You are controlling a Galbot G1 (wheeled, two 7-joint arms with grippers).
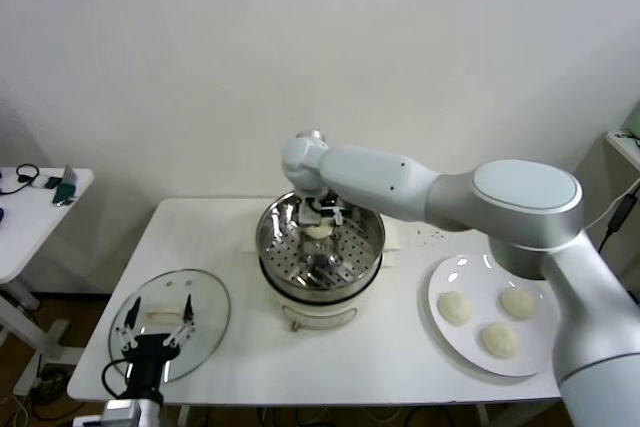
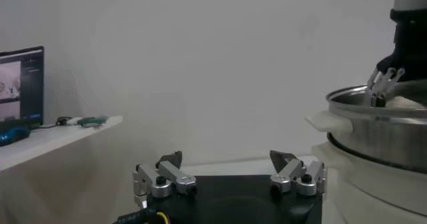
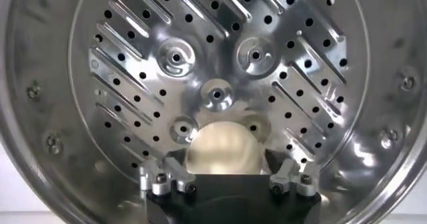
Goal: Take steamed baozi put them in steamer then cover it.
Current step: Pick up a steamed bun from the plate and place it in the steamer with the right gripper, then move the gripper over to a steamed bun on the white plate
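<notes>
The steamer (image 1: 366, 248) stands mid-table on its white pot base. My right gripper (image 1: 318, 219) reaches down inside it and is open around one baozi (image 1: 318, 232) on the perforated floor. In the right wrist view the baozi (image 3: 223, 145) sits between the fingers (image 3: 175, 163) on the steamer floor (image 3: 217, 59). Three more baozi (image 1: 455, 307) (image 1: 518, 301) (image 1: 500, 339) lie on a white plate (image 1: 446, 276) at the right. The glass cover (image 1: 205, 297) lies flat at the front left. My left gripper (image 1: 155, 332) hovers open over its near edge.
A white side table (image 1: 25, 212) with cables and small items stands to the far left. The left wrist view shows my left gripper (image 2: 227, 157), the steamer wall (image 2: 380, 122) and a screen (image 2: 20, 82) on the side table. The wall is close behind.
</notes>
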